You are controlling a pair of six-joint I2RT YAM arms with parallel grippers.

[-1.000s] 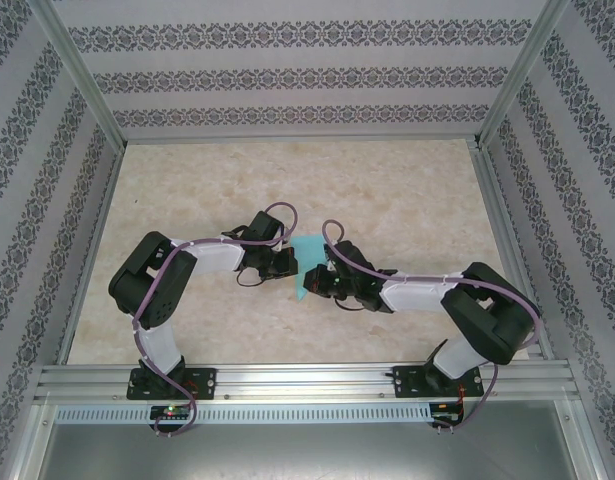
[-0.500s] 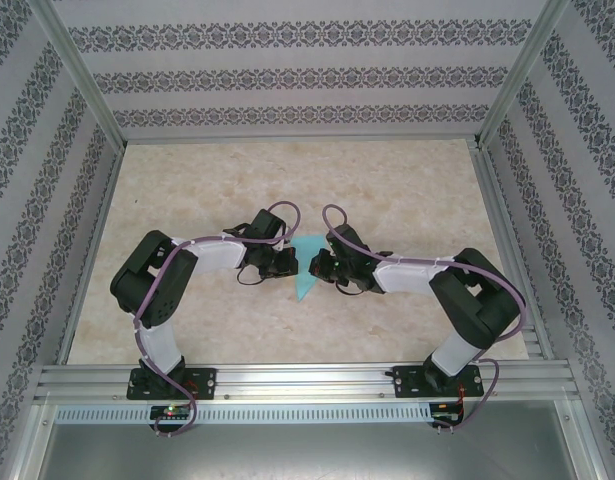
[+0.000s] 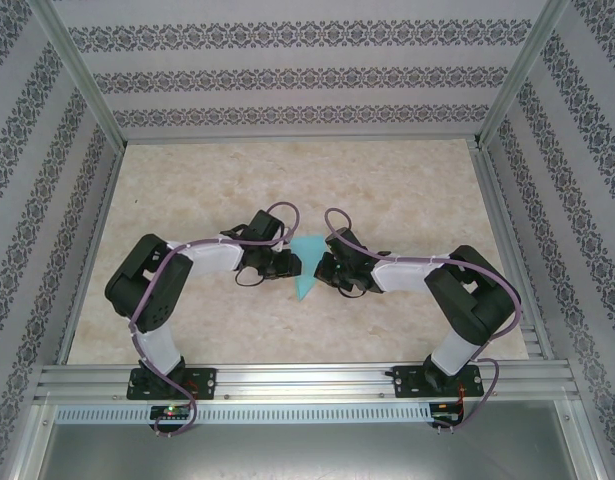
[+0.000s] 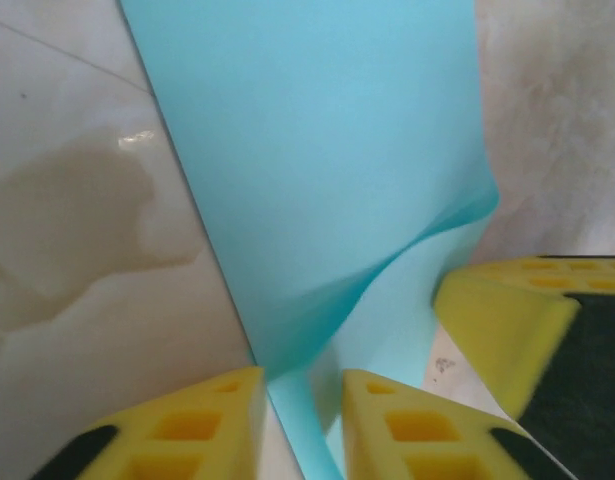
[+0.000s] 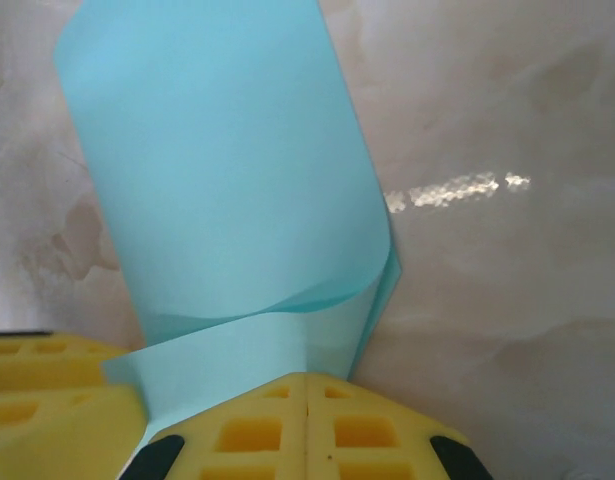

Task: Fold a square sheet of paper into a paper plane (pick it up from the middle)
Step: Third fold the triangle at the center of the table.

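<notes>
The turquoise sheet of paper [image 3: 307, 286] lies creased and pointed at mid-table, between the two grippers. In the left wrist view the paper [image 4: 317, 150] curls upward, and a narrow fold of it runs down through the gap of my left gripper [image 4: 299, 375], whose yellow fingers stand apart. My right gripper [image 5: 307, 378] has its fingers pressed together at the folded edge of the paper [image 5: 217, 170], which bows up in front of it. From above, the left gripper [image 3: 290, 265] and the right gripper [image 3: 320, 268] face each other across the sheet, almost touching.
The marble-patterned tabletop [image 3: 387, 190] is bounded by aluminium frame rails [image 3: 287, 378] and patterned walls. A yellow finger of the right gripper [image 4: 497, 320] sits close beside the left one; the left gripper's fingers [image 5: 47, 400] show at the right wrist view's lower left.
The right arm has drawn in, and its gripper has moved down and back along the paper. The paper now shows a wider pointed bottom end. The left arm has barely moved.
</notes>
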